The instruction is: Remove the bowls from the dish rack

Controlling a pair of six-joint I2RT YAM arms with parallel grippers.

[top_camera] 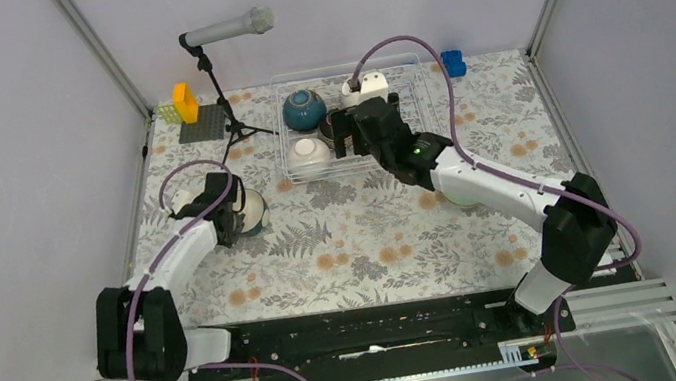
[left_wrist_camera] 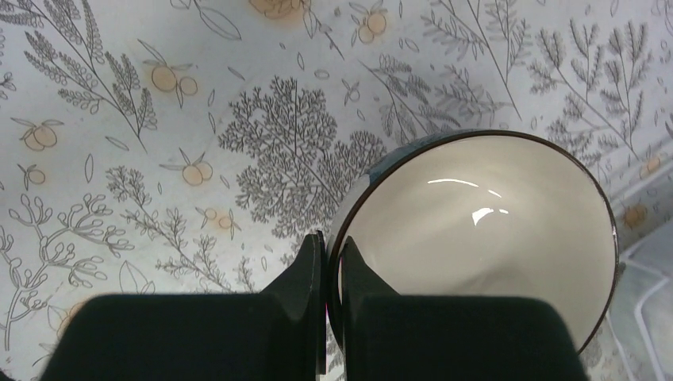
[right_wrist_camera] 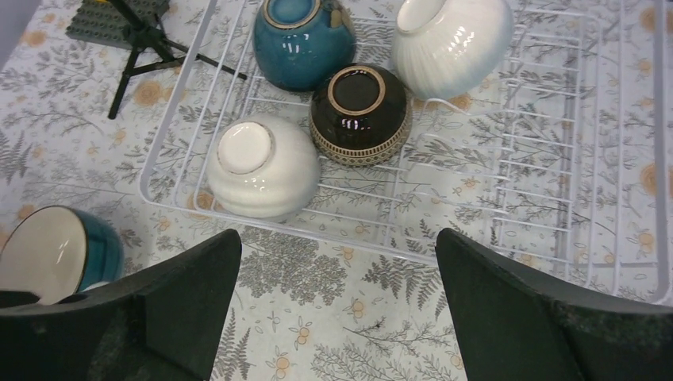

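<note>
In the top view, the left arm is bending at the elbow, and its end is meeting a teal bowl (top_camera: 254, 213) on the counter (top_camera: 361, 238), to the left of the dish rack (top_camera: 406, 79) and outside it. The right arm is stretching from the near right corner out over the rack. In the left wrist view, the left hand (left_wrist_camera: 327, 266) is gripping the teal bowl's rim. One of its fingers (left_wrist_camera: 305, 278) is pressing the outside and the other the cream inside, so the two are almost meeting. In the right wrist view, the right hand (right_wrist_camera: 337, 238) is standing wide open and holding nothing, and it is hanging above the rack's near edge. Four bowls are lying upside down in the rack: a second teal bowl (right_wrist_camera: 301, 40), a dark brown bowl (right_wrist_camera: 359, 111), a white bowl (right_wrist_camera: 258, 163) at the near left, and a ribbed white bowl (right_wrist_camera: 452, 44) at the far side. The gripped teal bowl is tilting at the lower left.
</note>
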